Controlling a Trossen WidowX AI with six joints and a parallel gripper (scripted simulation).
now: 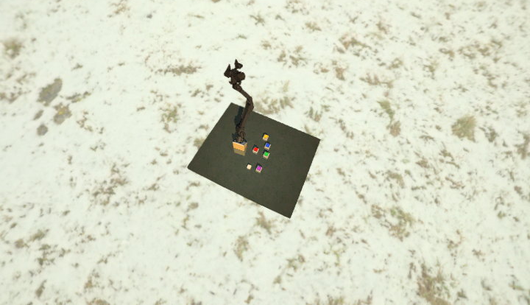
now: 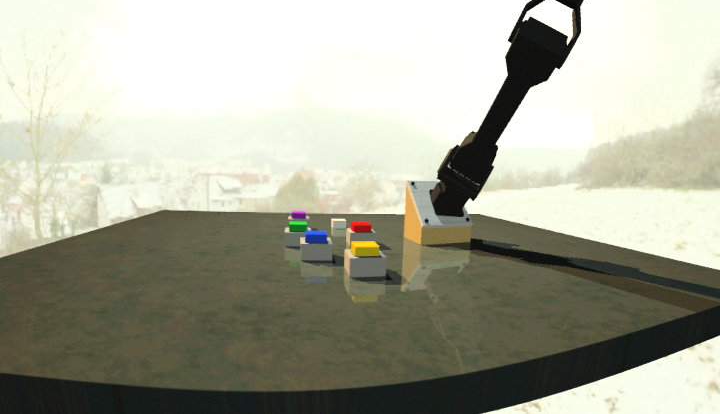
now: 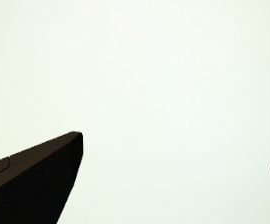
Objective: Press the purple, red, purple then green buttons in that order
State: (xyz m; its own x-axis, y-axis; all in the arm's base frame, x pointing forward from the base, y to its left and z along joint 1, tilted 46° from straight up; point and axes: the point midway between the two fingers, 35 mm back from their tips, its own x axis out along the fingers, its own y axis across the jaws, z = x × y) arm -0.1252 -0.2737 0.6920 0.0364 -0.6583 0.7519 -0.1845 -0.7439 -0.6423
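The dark square surface (image 1: 273, 184) is seen lying on snowy, patchy ground, with wide bare margins left toward its front and right edges and all objects gathered near the arm's base (image 1: 239, 145). From that orange-sided base the arm (image 1: 244, 110) is raised steeply up and back, beyond the surface's rear edge, so the room above the buttons is left open. The gripper (image 1: 235, 68) is held high, far from everything; its jaws are spread wide and released, with only pale sky framed between them in the wrist view.

The purple button (image 1: 258, 167) is found at the end of the cluster farthest from the base, just beside a small cream block (image 1: 249, 166). The red button (image 1: 255, 149) is set nearest the base, the green button (image 1: 266, 154) farther out. A blue button (image 1: 267, 145) and a yellow button (image 1: 265, 136) are placed side by side. Each cap is seated on a grey housing, all apart from one another.
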